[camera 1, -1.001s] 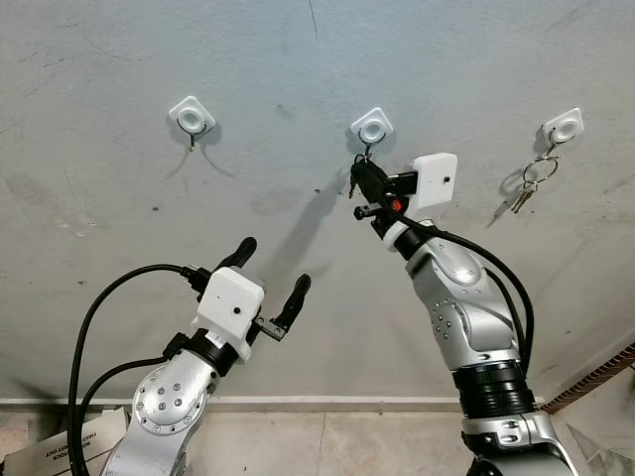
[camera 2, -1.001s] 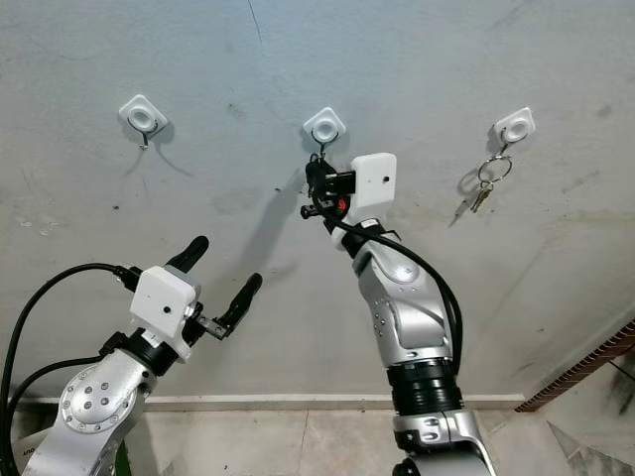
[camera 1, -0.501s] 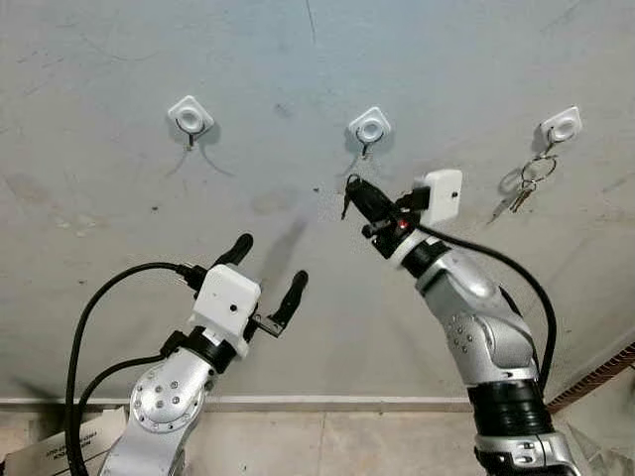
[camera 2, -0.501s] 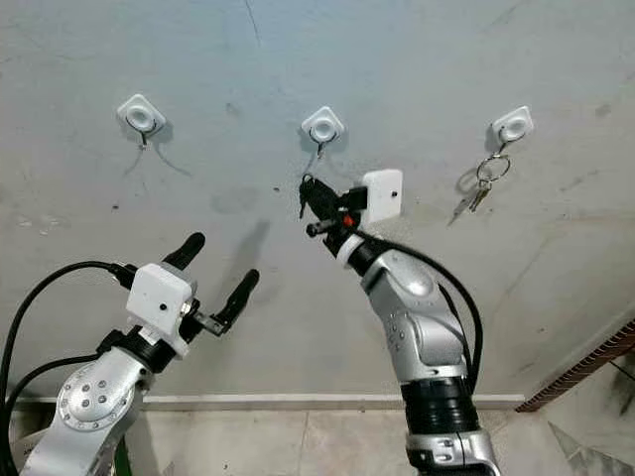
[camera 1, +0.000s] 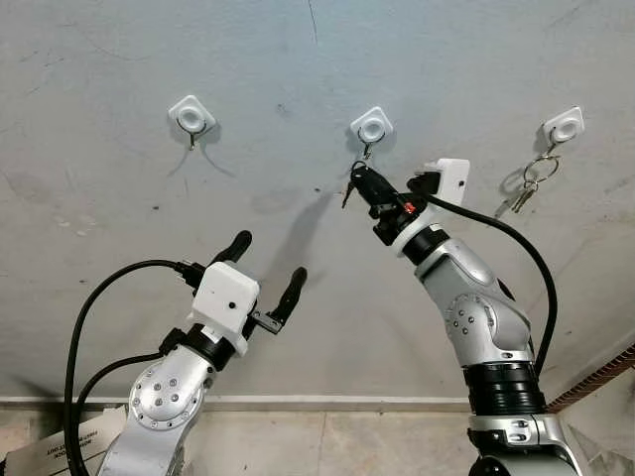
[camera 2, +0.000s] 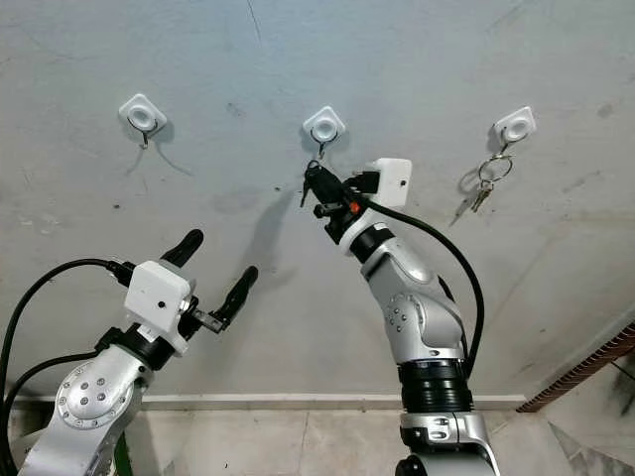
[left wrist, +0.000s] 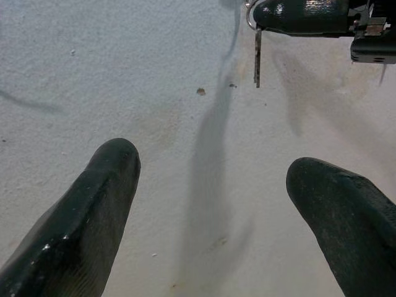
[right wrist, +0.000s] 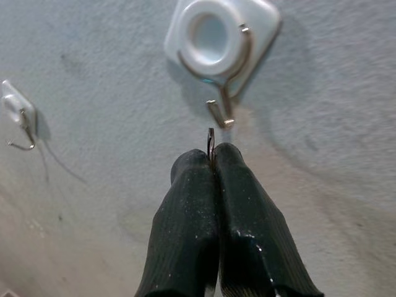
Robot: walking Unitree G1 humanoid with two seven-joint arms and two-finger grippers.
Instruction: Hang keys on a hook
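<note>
Right gripper (camera 1: 359, 178) is up at the wall, jaws pinched tight on the key ring (right wrist: 210, 137), a sliver of the ring poking out past the fingertips and one key (left wrist: 257, 59) dangling below. It sits just under the middle hook (right wrist: 221, 111), ring edge near the hook's upturned tip but not yet over it, held edge-on, I'd say, so the loop can slide onto that tip. Left gripper (camera 1: 268, 276) hangs lower and to the left of that hook, jaws wide, holding nothing. To the right of the middle hook, another bunch of keys (camera 1: 526, 186) already hangs; to its left, an empty hook (camera 1: 191, 118).
</note>
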